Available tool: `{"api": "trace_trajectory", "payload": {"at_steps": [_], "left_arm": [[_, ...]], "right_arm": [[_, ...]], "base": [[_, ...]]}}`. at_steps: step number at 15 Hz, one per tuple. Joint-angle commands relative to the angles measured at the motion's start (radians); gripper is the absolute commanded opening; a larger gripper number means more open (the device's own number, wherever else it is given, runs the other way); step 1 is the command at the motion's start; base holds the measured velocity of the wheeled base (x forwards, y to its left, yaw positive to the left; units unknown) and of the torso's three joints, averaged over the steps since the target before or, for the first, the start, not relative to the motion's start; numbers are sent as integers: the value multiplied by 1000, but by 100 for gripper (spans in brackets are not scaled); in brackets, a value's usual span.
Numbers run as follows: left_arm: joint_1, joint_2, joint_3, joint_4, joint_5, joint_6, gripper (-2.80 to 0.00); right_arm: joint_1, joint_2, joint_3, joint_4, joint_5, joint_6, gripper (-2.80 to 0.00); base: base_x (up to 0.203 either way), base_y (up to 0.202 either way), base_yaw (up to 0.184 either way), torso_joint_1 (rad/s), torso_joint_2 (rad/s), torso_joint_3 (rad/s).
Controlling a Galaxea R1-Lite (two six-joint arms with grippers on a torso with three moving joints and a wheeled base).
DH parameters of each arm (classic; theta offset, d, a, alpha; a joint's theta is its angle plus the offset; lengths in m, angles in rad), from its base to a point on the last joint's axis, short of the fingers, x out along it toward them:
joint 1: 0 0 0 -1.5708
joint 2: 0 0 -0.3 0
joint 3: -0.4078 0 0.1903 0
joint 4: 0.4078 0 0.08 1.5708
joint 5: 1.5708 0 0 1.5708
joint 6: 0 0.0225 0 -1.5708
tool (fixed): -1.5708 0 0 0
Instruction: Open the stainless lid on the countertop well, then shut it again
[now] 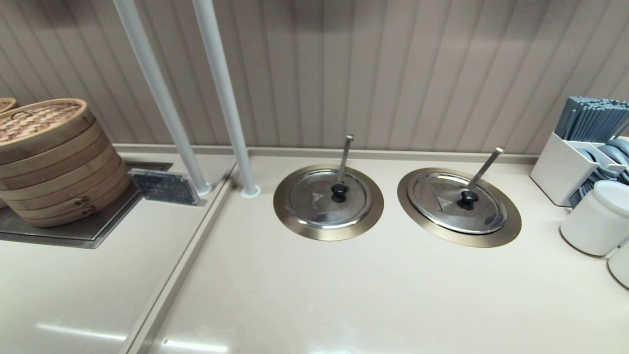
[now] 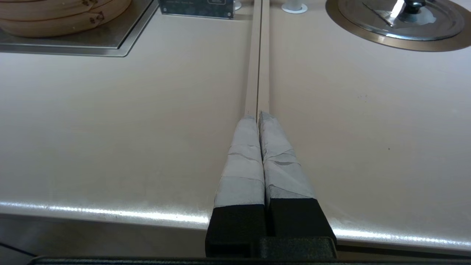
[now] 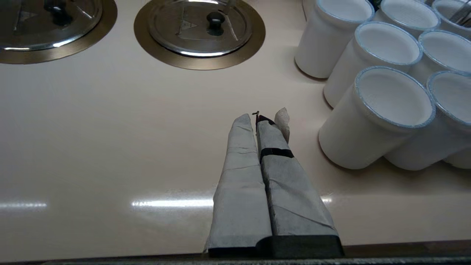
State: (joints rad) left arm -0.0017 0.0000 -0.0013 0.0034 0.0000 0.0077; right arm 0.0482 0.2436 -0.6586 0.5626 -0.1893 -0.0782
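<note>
The stainless lid [image 1: 442, 204] lies flat on the right-hand countertop well, whose bronze rim ring [image 1: 462, 240] surrounds it. It has a black knob [image 1: 467, 199], a wedge-shaped flap, and a ladle handle [image 1: 486, 167] with a blocky tip leaning back right. The right wrist view shows the same lid [image 3: 184, 33] and rim [image 3: 257, 36] far ahead of my right gripper [image 3: 255, 119], which is shut and empty over bare counter. My left gripper [image 2: 258, 116] is shut and empty above the counter seam near the front edge. Neither gripper appears in the head view.
A twin lid [image 1: 314, 201] with a slim ladle handle covers the left well. Several white cups [image 3: 390, 114] crowd close beside my right gripper. A chopstick holder [image 1: 565, 167] stands back right, a bamboo steamer [image 1: 54, 162] far left, and two white poles [image 1: 226, 98] behind.
</note>
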Motion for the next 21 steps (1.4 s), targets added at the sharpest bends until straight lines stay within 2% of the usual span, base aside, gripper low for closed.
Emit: {"api": "trace_trajectory", "payload": {"at_steps": [1,3,4,7,8,10,21], "left_arm": [[0,0,0,0,0,0,-280],[0,0,0,0,0,0,-280],[0,0,0,0,0,0,-280],[0,0,0,0,0,0,-280],[0,0,0,0,0,0,-280],[0,0,0,0,0,-1,-280],[0,0,0,0,0,0,-280]], "right_arm": [[-30,-229,63,-3,83,12,-280],[-38,-247,199,-99,144,104,-280],[-40,-246,292,-178,163,101,-280],[-42,-243,602,-492,203,11,-280],[-43,-243,658,-522,214,-15,-280],[-44,-242,659,-559,241,-73,-280],[-44,-241,657,-558,232,-29,-280]], "base": [[0,0,0,0,0,0],[0,0,0,0,0,0],[0,0,0,0,0,0],[0,0,0,0,0,0],[0,0,0,0,0,0],[0,0,0,0,0,0],[0,0,0,0,0,0]]}}
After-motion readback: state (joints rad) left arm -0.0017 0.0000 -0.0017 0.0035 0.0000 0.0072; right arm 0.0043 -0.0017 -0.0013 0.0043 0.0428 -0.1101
